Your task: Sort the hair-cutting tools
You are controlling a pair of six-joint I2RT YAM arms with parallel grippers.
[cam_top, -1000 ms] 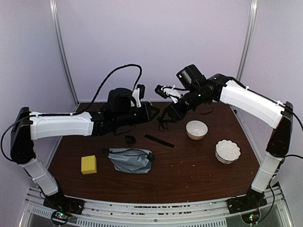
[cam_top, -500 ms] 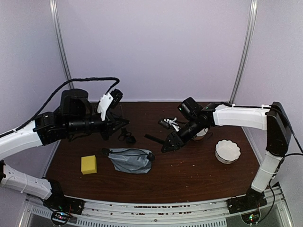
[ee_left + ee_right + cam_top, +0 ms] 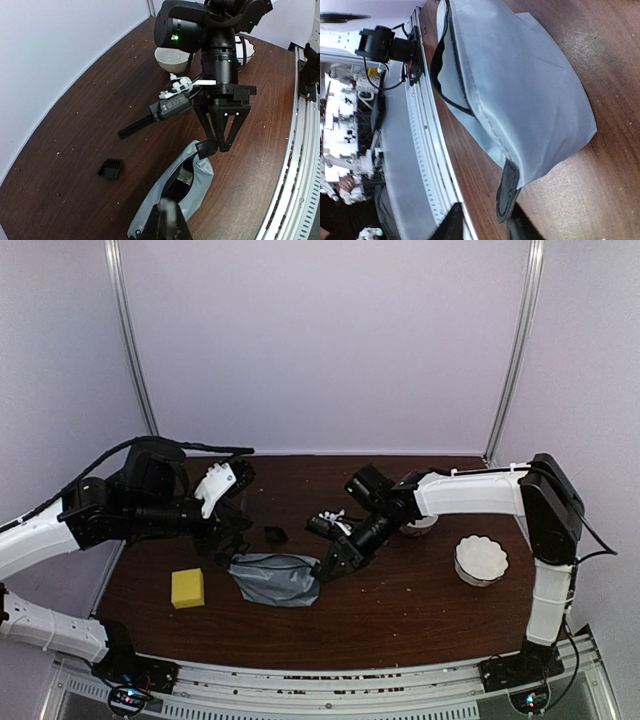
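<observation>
**Reference landmark:** grey zip pouch (image 3: pixel 275 578), lying flat on the worktop (image 3: pixel 400 610) with its zip mouth gaping open.

**Right end effector** (image 3: pixel 220 147)
- Position: at the right end of the pouch, fingers pointing down at the worktop.
- State: open. My two fingers stand partly apart on either side of the pouch's black pull tab (image 3: pixel 506 192). The right wrist view shows a gap beside the tab, so it is not clamped.

**Left end effector** (image 3: pixel 167 220)
- Position: above the left end of the pouch, close to the zip mouth.
- State: closed, fingers together. I cannot tell whether anything is pinched between them.

**Task items**
- Slim black comb (image 3: pixel 136 128): flat on the worktop beyond the pouch, apart from it. One end runs under my right wrist.
- Tiny black attachment (image 3: pixel 274 534): on the worktop just beyond the left half of the pouch, not touching it.
- Something pale shows inside the pouch mouth in the left wrist view, but I cannot identify it.

**Other items**
- Yellow block (image 3: pixel 187 587): to the left of the pouch, apart from it.
- First white bowl (image 3: pixel 169 60): to the right of the pouch, partly hidden behind my right arm.
- Second white bowl (image 3: pixel 480 558): farther right of the pouch, well apart.
</observation>
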